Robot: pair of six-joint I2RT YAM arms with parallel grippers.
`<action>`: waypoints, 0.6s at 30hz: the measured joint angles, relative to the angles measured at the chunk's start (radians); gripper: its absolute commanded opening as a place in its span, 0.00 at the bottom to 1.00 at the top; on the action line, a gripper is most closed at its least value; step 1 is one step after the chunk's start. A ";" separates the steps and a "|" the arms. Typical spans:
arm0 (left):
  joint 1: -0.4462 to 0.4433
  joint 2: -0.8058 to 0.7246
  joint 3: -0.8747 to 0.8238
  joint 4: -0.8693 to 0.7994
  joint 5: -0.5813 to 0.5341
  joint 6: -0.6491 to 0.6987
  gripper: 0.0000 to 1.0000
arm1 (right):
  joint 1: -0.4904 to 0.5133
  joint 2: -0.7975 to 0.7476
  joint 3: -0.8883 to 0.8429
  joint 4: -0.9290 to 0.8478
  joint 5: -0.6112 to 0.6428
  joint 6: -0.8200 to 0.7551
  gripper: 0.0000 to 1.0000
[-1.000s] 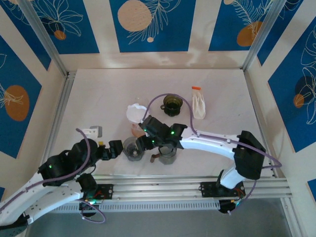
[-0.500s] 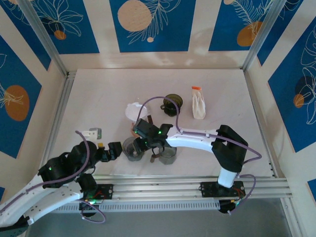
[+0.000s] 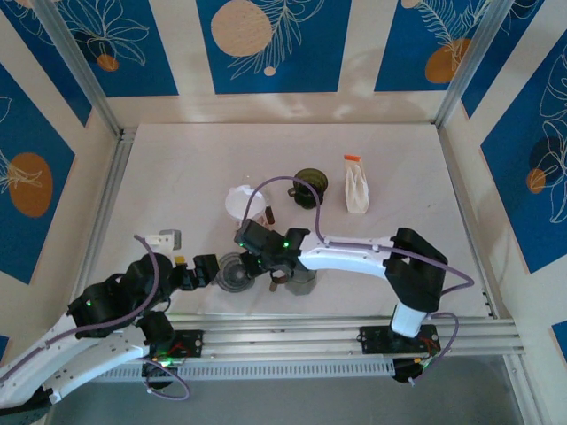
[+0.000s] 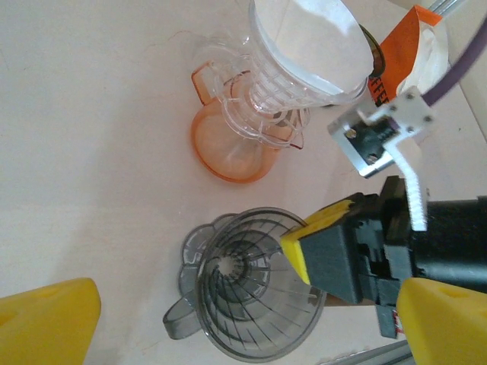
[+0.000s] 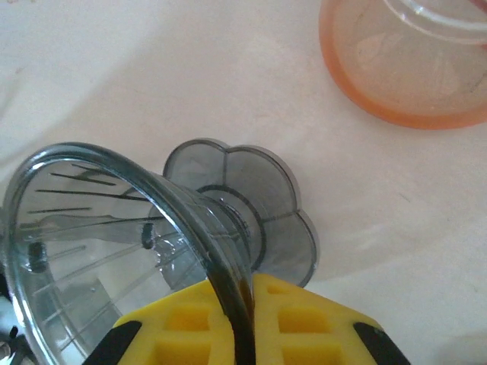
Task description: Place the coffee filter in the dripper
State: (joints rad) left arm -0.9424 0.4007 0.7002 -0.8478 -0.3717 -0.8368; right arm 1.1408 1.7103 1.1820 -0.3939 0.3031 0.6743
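filter (image 4: pixel 304 38) sits, as far as i can tell, as a white cone nested in the clear dripper (image 4: pixel 259 91) on its orange base (image 4: pixel 228 148), mouth up, point down. just this side of it, toward the arm bases, the grey dripper (image 4: pixel 243 304) stands upright on the table (image 3: pixel 177 177), ribs bare, nothing inside.

right gripper (image 5: pixel 242 293) is on that grey dripper: yellow fingers pinched together on the rim, one either side of the thin wall. left gripper (image 3: pixel 209 268) waits just beside the grey dripper on its left, jaws spread wide, nothing in them. a packet (image 3: pixel 356 186) with an orange top lies well off to the right.

here's the line that matters: the filter is straight beyond the grey dripper, away from the bases, near it but apart, and both cones have a vertical axis. the right gripper is the closer one, but it's busy on the rim. the left is free, and to my eye it has to reach past the grey dripper, take the filter by its upper edge, lift it clear and bring it back toward the bases, point first.
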 measured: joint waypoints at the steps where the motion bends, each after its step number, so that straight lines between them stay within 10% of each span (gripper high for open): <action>1: 0.000 0.000 0.000 0.000 -0.001 0.000 1.00 | 0.003 -0.016 -0.011 0.001 0.003 0.001 0.04; 18: 0.000 -0.051 -0.008 0.074 -0.048 0.001 1.00 | 0.015 -0.451 -0.006 -0.259 0.002 0.072 0.02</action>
State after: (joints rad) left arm -0.9424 0.3496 0.6922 -0.7738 -0.4194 -0.8356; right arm 1.1561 1.2598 1.1763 -0.6529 0.3054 0.7467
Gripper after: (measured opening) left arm 0.998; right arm 0.104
